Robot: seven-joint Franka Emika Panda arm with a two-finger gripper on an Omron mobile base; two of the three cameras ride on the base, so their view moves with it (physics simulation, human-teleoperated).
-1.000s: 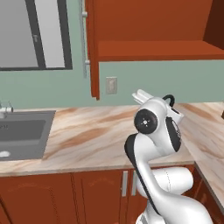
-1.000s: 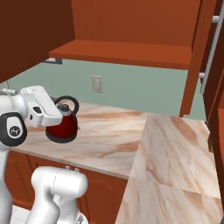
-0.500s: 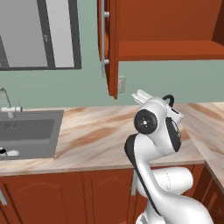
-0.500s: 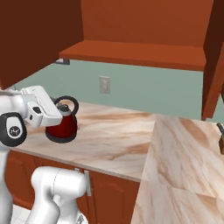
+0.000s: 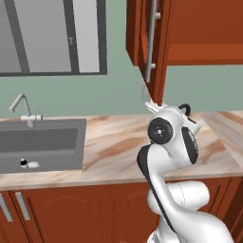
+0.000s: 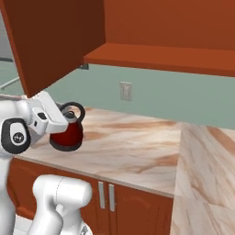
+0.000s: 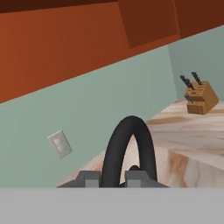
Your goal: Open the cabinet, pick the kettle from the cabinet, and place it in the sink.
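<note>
Gripper (image 6: 64, 123) of ours is clenched on the black handle of the kettle (image 6: 68, 134), which hangs above the countertop (image 6: 133, 147), right of the sink (image 5: 40, 149). Farther back we see the cabinet (image 6: 59, 41) with its door open, and 1 wall outlet (image 6: 125, 91).

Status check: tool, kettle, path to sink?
Tool shut on kettle handle, kettle held above the counter. Cabinet door open. Sink off to the left, nothing on the counter between.
</note>
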